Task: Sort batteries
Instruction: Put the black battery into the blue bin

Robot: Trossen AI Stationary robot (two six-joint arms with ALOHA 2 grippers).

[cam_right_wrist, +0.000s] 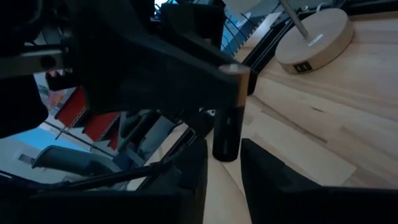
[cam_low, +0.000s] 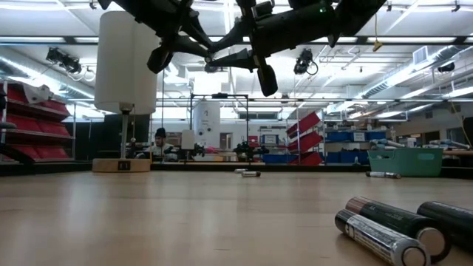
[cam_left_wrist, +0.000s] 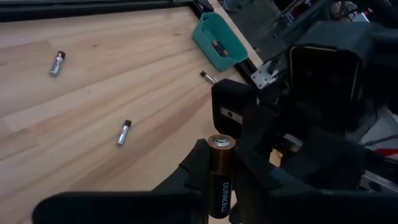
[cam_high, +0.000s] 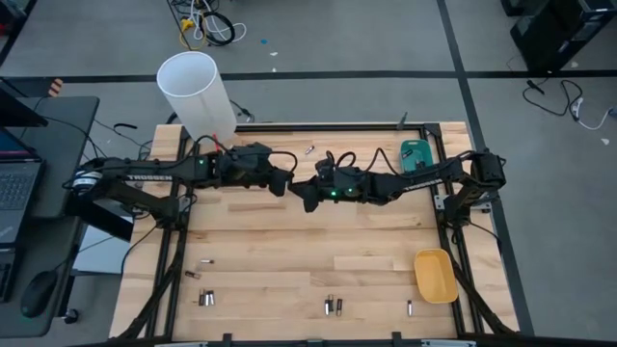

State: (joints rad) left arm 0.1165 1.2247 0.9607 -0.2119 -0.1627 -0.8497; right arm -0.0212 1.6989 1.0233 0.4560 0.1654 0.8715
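A black battery with a copper top (cam_left_wrist: 221, 177) hangs high above the middle of the table, where my two arms meet. My left gripper (cam_high: 285, 181) is shut on it. My right gripper (cam_high: 307, 189) comes from the opposite side and is closing round its black end (cam_right_wrist: 225, 146). Several loose batteries (cam_high: 331, 306) lie on their sides near the table's near edge, with a few more (cam_left_wrist: 124, 132) farther back. A teal tray (cam_high: 416, 154) with a battery inside stands at the far right, and a yellow tray (cam_high: 436, 275) at the near right. My left gripper pinches the battery between its two fingers (cam_left_wrist: 193, 171) near the copper end (cam_left_wrist: 221, 152), lying across it. The battery is lifted clear of the table, copper end up. My right gripper has the battery's black lower end (cam_right_wrist: 224, 152) between its two fingers (cam_right_wrist: 261, 165), coming level from the table's right side and across the battery.
A white cylinder on a round wooden base (cam_high: 198, 92) stands at the far left corner. In the low view, two dark batteries (cam_low: 392, 229) and a silver one lie close to the near edge. Bare wood spreads across the table's middle, under the arms.
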